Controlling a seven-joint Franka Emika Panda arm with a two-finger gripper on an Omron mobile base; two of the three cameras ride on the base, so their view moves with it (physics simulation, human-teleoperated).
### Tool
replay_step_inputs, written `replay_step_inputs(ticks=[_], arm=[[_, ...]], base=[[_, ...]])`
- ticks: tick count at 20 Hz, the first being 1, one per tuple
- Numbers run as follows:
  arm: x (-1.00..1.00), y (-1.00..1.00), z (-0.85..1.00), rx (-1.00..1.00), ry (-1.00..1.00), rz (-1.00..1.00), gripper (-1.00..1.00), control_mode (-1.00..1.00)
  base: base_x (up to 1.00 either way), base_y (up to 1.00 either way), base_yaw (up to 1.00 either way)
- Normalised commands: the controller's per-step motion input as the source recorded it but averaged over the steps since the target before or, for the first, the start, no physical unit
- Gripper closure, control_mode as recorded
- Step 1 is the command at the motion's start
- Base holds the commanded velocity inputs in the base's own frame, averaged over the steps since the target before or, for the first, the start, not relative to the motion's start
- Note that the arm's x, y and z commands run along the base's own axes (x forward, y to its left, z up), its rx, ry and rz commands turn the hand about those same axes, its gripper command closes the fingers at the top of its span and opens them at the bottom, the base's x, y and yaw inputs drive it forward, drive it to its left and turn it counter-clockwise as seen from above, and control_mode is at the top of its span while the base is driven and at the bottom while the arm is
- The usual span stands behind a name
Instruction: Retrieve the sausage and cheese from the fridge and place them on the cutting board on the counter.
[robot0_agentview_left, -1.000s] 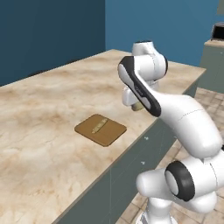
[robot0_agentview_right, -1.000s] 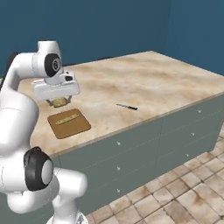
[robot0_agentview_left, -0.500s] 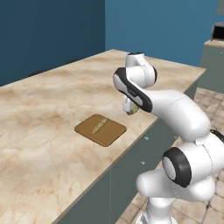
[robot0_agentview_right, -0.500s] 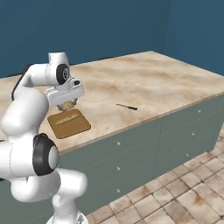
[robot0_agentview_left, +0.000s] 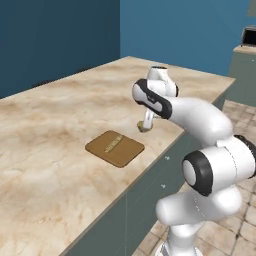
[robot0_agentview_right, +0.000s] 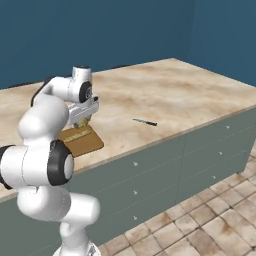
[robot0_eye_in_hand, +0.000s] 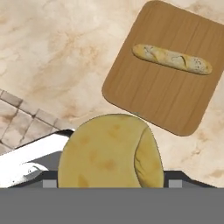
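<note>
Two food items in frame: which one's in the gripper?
The cheese, a stubby yellow chunk held above the counter. The long tan stick lies on the cutting board.

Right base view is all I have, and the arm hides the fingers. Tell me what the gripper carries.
Observer: The hand view shows the gripper closed on the cheese, a pale yellow lump.
Operator: Report what lies on the board.
Observer: One pale tan stick lies flat on the cutting board, across the middle.
Operator: Say whether the cheese is over the board.
Observer: Not yet. In the left base view it hangs over the counter, beside the board's edge and apart from it.
</note>
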Motion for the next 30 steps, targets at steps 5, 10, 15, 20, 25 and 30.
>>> replay_step_inputs(ticks=[5, 10, 15, 20, 25, 30], arm=[[0.55, 0.23, -0.51, 0.00, 0.00, 0.06, 1.00, -1.00], [0.38, 0.21, -0.37, 0.00, 0.00, 0.00, 1.00, -1.00], [0.37, 0.21, -0.41, 0.00, 0.00, 0.00, 1.00, -1.00], [0.37, 0.05, -0.30, 0.00, 0.04, 0.00, 1.00, -1.00], [0.21, 0.00, -0.23, 0.00, 0.07, 0.00, 1.00, -1.00], [0.21, 0.00, -0.34, 0.00, 0.02, 0.00, 1.00, -1.00]], base=[[0.00, 0.00, 0.00], [0.00, 0.00, 0.00], [0.00, 0.00, 0.00], [0.00, 0.00, 0.00], [0.00, 0.00, 0.00], [0.00, 0.00, 0.00]])
